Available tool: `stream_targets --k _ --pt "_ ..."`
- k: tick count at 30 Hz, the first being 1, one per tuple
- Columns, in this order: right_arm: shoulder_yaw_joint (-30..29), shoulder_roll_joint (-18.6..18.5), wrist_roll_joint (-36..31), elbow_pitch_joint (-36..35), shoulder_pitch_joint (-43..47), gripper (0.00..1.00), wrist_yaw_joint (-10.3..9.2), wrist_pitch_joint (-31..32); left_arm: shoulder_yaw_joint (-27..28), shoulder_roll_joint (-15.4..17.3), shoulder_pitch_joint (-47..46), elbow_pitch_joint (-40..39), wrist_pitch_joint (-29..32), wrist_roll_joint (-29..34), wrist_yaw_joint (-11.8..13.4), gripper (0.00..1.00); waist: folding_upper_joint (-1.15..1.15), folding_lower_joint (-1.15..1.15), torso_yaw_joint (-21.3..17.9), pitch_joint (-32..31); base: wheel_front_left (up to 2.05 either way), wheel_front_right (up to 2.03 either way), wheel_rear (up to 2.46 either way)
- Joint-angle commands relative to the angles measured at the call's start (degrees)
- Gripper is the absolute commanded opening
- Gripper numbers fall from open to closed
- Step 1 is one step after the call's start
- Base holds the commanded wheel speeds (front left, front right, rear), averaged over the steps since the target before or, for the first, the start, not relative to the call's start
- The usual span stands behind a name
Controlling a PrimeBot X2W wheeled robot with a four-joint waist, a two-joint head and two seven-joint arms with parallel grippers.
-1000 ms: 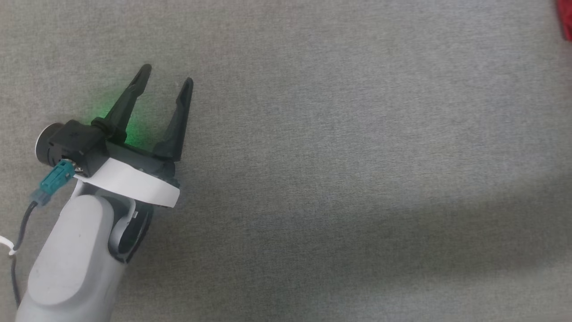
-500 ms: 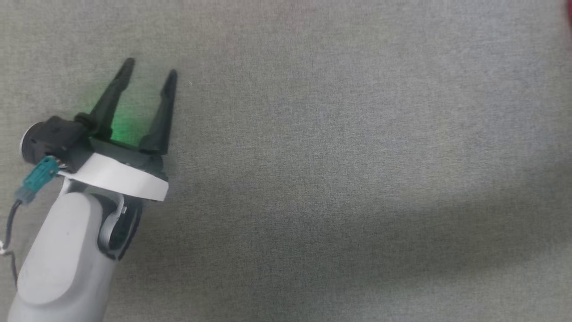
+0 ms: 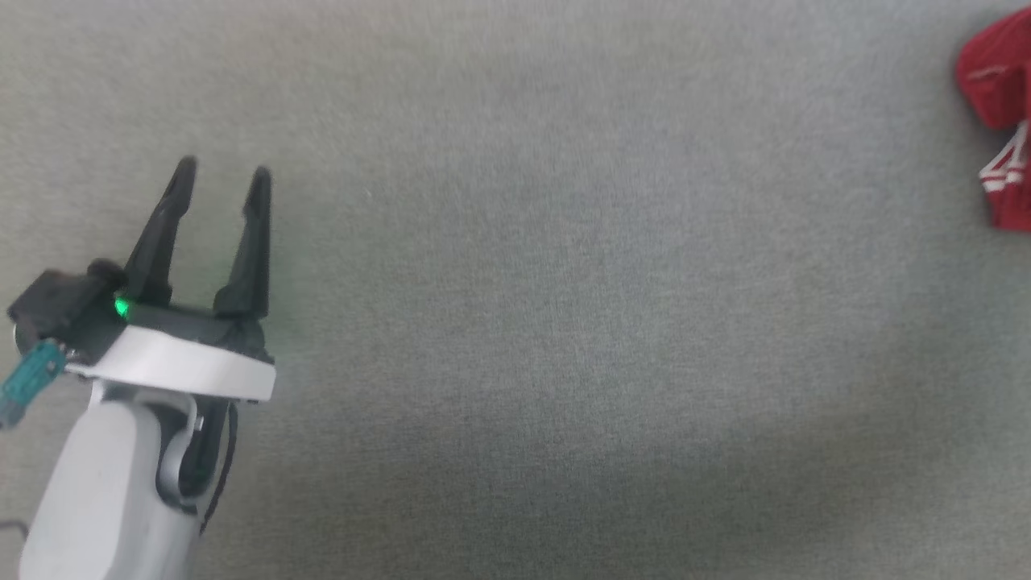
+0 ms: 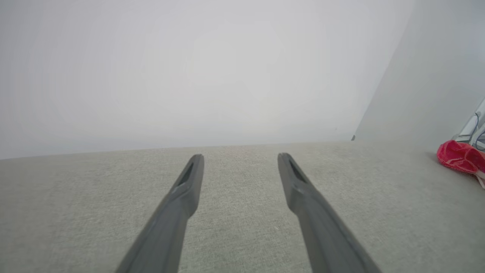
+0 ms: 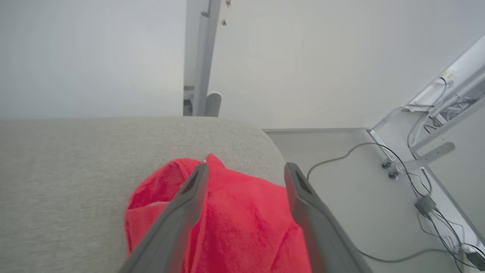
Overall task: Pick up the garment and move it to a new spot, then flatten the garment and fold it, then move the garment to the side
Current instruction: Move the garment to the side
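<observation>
A grey fabric-covered bench (image 3: 564, 282) is stretching across the head view, and a pale wall (image 4: 189, 76) is rising behind it in the left wrist view. The garment (image 3: 995, 89) is lying bunched at the upper right edge of the head view, its red cloth showing a strip of white trim. In the right wrist view the garment (image 5: 242, 220) is sitting near the bench's rounded corner. The right fingers (image 5: 180, 212) are hanging spread apart over it, released and clamping nothing. Whether they are touching the cloth I cannot tell. Cables (image 5: 341, 159) are trailing over the pale floor at the right of that view, and a grey post (image 5: 199, 57) is standing at the top. The left fingers (image 3: 165, 225) are hovering at the upper left of the head view, well apart from the garment, likewise released and empty. In the left wrist view the garment (image 4: 456, 157) is showing at the far right edge.
</observation>
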Motion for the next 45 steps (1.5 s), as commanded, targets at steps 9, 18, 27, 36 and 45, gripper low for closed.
stream_targets --k 9,18,27,36,45 --pt "6.4 5.7 6.6 -3.5 7.2 1.0 -0.02 -8.0 5.9 -1.7 7.8 0.5 -0.2 1.1 0.1 1.0 0.0 0.0 1.5 -10.3 0.0 0.0 0.0" --pt "11.2 9.6 11.1 -9.7 18.2 1.0 -0.02 -13.1 7.5 -1.2 14.8 1.2 -0.2 -0.7 0.1 1.0 0.0 0.0 2.8 -16.9 0.0 0.0 0.0" --pt "12.2 12.1 12.9 -17.2 30.5 1.0 -0.01 -15.1 11.4 -2.5 21.6 1.6 -0.2 1.5 0.1 1.0 0.0 0.0 3.7 -21.4 0.0 0.0 0.0" --pt "11.1 15.8 14.4 -26.9 43.7 1.0 -0.01 -15.5 13.6 -2.1 27.3 2.5 -0.2 1.4 0.1 1.0 0.0 0.0 4.6 -24.1 0.0 0.0 0.0" --pt "9.0 18.9 14.4 -34.3 51.7 1.0 -0.01 -14.6 14.5 -2.5 29.5 2.8 -0.2 0.6 0.1 1.0 0.0 0.0 5.2 -24.4 0.0 0.0 0.0"
